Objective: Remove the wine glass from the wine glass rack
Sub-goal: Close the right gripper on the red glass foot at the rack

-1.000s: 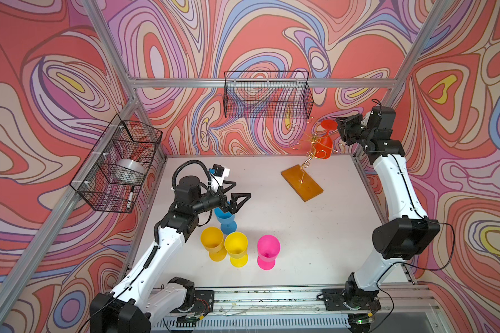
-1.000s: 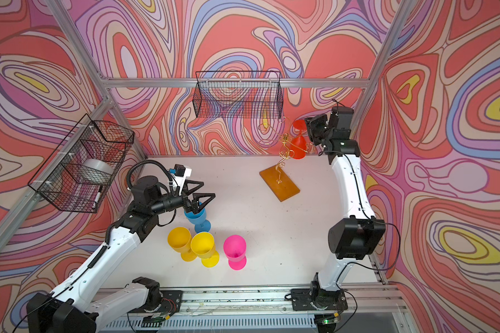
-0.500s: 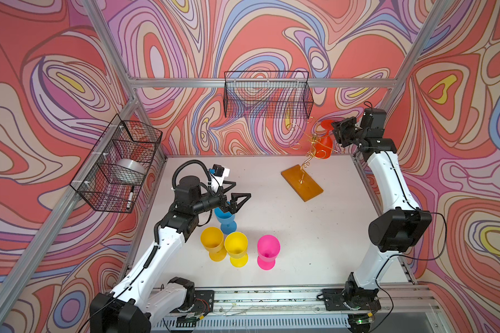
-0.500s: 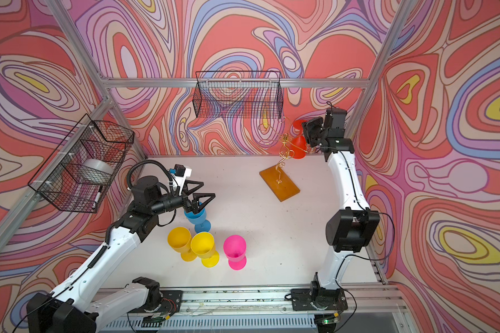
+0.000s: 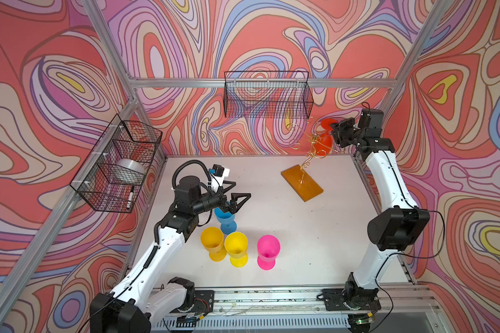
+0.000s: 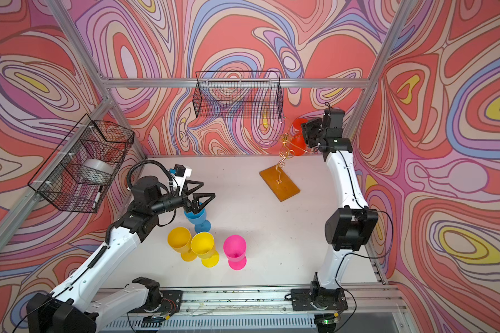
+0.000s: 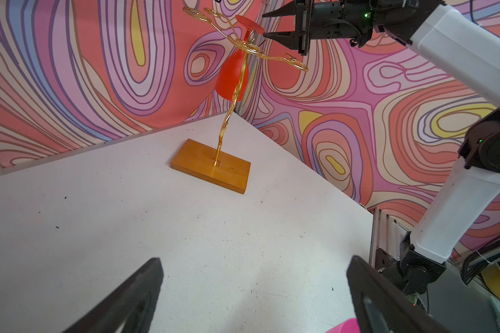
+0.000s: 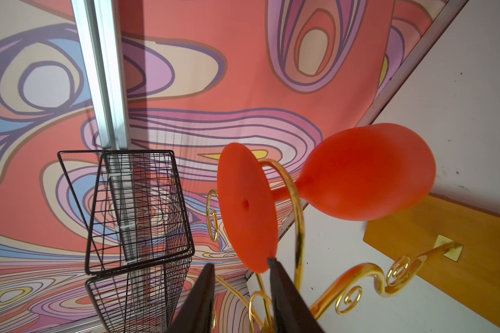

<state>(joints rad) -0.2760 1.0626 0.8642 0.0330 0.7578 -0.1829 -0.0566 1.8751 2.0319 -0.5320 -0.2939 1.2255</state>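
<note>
A red plastic wine glass (image 5: 325, 142) is being carried upside down by the gold wire wine glass rack (image 5: 306, 165). In both top views this is at about 1 o'clock on the white worktop (image 5: 315, 245). The thin neck of the glass is being held in one curled wire arm. The round foot is being shown on top, and the bowl is hanging under it on the 2 o'clock side of the twisted stem. The rack is being held up by its flat orange wooden base (image 5: 302, 184), which is lying on the worktop.

The right tool (image 7: 263, 24) is being held up high at 3 o'clock from the glass, level with the round foot. Its two black fingers (image 8: 286, 302) are being held a little apart, so the tool is partly open and nothing is being gripped. In the right wrist view the rim of the foot is being shown right at the tip of one finger. Whether it is being touched cannot be told.

The left tool (image 5: 242, 189) is being held wide open and empty at about 8 o'clock on the worktop, just above a blue plastic cup (image 5: 225, 220). A yellow plastic cup (image 5: 212, 240), a second yellow plastic cup (image 5: 236, 245) and a pink plastic cup (image 5: 268, 248) are being shown standing upright in a row at about 7 o'clock.

A black wire basket (image 5: 267, 95) is being carried on the back wall at 12 o'clock. A second black wire basket (image 5: 110, 184) is being carried on the side wall at 10 o'clock, with a pale roll (image 5: 127, 168) and a pen (image 5: 130, 197) lying in it.
</note>
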